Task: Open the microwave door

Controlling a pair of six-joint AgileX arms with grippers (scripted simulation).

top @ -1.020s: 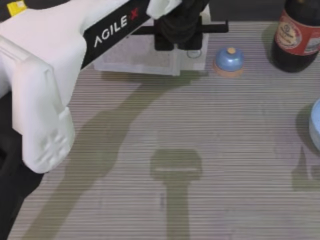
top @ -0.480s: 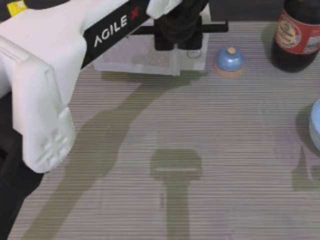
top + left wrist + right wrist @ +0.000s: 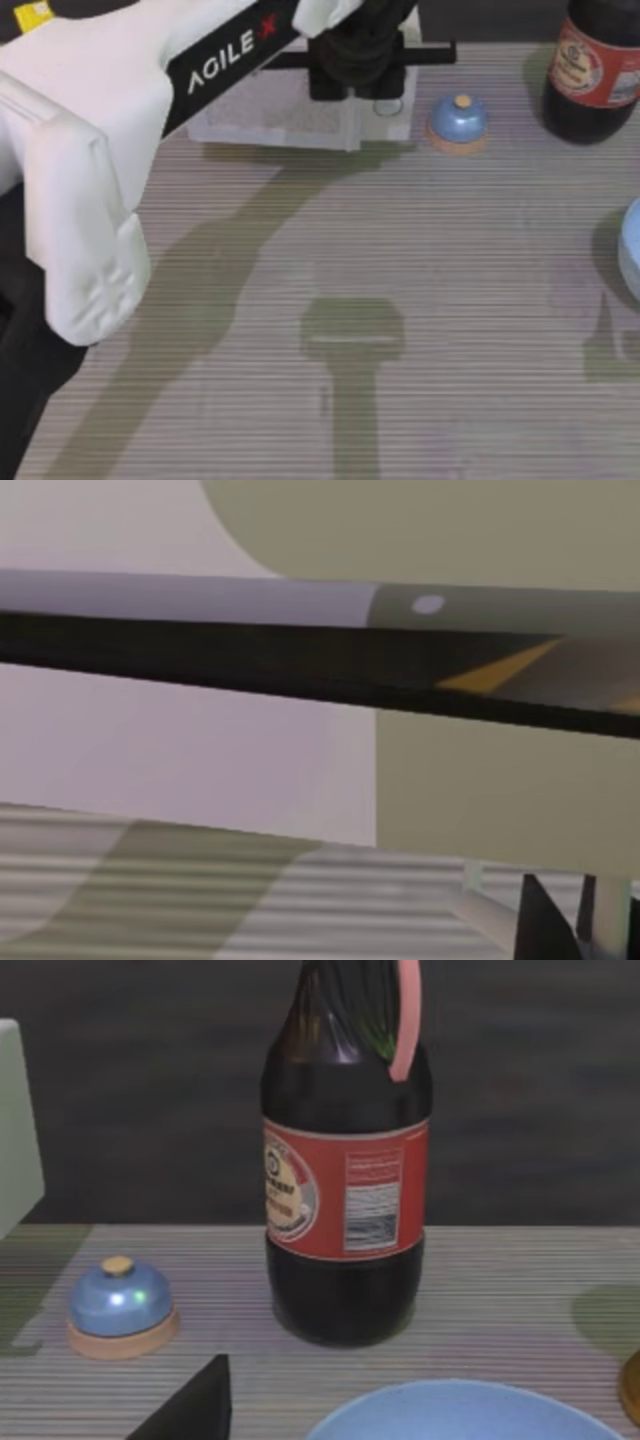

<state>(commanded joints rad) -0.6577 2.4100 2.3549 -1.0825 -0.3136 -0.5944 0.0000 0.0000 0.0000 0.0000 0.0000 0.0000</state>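
Note:
The microwave (image 3: 300, 115) is a white box at the table's far edge, left of centre in the top view. Its door (image 3: 272, 116), with the grey speckled window, faces the near side. My left arm reaches across from the left, and its black gripper (image 3: 355, 72) hangs over the microwave's right part, by the door's right edge and a round knob (image 3: 388, 105). The left wrist view is pressed close to a pale microwave panel (image 3: 200, 750) crossed by a dark band. My right gripper (image 3: 195, 1410) shows only as a black tip in the right wrist view, far from the microwave.
A blue bell (image 3: 458, 122) on a tan base stands just right of the microwave. A dark bottle (image 3: 600, 70) with a red label stands at the far right, and a blue plate (image 3: 632, 250) lies at the right edge.

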